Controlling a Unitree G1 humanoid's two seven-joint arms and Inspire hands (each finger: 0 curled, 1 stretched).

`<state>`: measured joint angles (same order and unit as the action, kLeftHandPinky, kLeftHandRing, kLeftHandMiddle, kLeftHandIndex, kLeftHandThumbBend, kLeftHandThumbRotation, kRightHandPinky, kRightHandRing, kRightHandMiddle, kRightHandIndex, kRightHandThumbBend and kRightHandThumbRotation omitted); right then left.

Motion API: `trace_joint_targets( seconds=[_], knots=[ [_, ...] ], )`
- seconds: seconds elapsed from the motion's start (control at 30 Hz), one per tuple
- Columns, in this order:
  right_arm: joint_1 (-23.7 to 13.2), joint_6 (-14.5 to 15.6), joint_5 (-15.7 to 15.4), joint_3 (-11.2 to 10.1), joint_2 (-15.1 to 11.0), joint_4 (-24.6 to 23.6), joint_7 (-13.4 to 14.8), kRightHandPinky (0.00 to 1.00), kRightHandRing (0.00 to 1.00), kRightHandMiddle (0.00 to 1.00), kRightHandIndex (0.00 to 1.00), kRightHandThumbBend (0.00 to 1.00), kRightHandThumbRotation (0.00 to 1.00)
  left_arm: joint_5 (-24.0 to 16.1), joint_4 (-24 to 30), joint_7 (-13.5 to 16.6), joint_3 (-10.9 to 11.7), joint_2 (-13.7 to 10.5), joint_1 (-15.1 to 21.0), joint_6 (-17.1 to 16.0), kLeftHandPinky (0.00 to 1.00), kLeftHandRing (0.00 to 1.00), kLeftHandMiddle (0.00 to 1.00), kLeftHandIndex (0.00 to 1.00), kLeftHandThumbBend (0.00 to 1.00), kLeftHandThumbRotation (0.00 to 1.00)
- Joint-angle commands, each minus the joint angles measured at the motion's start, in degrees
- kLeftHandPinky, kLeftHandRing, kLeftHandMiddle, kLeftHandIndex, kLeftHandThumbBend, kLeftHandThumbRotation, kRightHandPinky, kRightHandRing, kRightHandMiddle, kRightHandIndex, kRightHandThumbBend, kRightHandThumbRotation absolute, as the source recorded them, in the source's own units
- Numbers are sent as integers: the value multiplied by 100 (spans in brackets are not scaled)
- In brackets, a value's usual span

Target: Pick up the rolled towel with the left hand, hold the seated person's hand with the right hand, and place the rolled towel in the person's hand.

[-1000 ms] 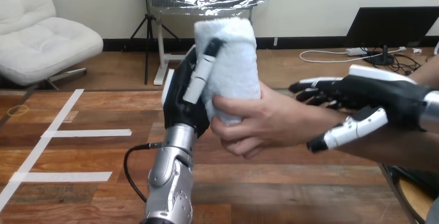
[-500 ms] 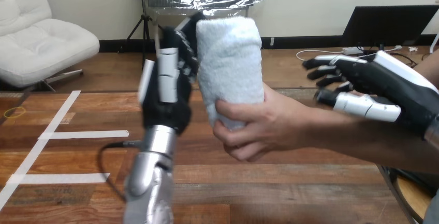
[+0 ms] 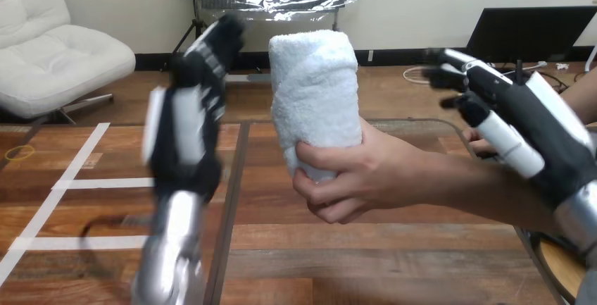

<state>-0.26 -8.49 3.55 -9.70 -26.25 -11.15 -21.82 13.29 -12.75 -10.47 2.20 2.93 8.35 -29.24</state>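
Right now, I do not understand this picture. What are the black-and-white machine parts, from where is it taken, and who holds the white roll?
The camera sits on a humanoid robot's head, looking down over a wooden table. The machine parts are its two hands. The left hand is open, beside the rolled towel but apart from it. The person's hand grips the towel upright. The right hand is open above the person's forearm.

Wooden table (image 3: 394, 249): white tape strips (image 3: 112, 182) stuck flat over its left part, one long diagonal running to the left edge and two short horizontal ones branching off it. Small yellow ring (image 3: 20, 152) lies at the left edge, clear of the tape.
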Motion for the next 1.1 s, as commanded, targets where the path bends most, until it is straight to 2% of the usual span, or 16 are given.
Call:
trace_joint_targets(
  seconds=[0.0, 0.33, 0.67, 0.87, 1.07],
  knots=[
    [33, -424, 277, -50, 348, -677, 206, 90, 94, 92, 92, 88, 100, -107, 648, 25, -197, 198, -550, -168, 98, 92, 88, 84, 89, 100],
    [538, -841, 349, 37, 743, -1206, 305, 95, 95, 93, 94, 84, 100, 73, 1201, -85, -235, 76, -1218, -285, 100, 94, 91, 88, 88, 98],
    [1316, -1260, 331, 249, 1276, -1701, 551, 95, 91, 89, 90, 89, 100, 594, 1836, -495, -328, -71, -1887, -240, 99, 94, 91, 87, 86, 94],
    [1763, -1472, 536, 470, 1462, -1916, 530, 95, 91, 88, 90, 93, 100, 827, 2124, -718, -385, -108, -2210, -200, 91, 91, 89, 85, 84, 90],
    [2179, -1825, 704, 733, 1616, -2009, 454, 96, 92, 89, 92, 87, 100, 931, 2276, -889, -390, -144, -2435, -225, 81, 89, 88, 84, 82, 86]
  ],
)
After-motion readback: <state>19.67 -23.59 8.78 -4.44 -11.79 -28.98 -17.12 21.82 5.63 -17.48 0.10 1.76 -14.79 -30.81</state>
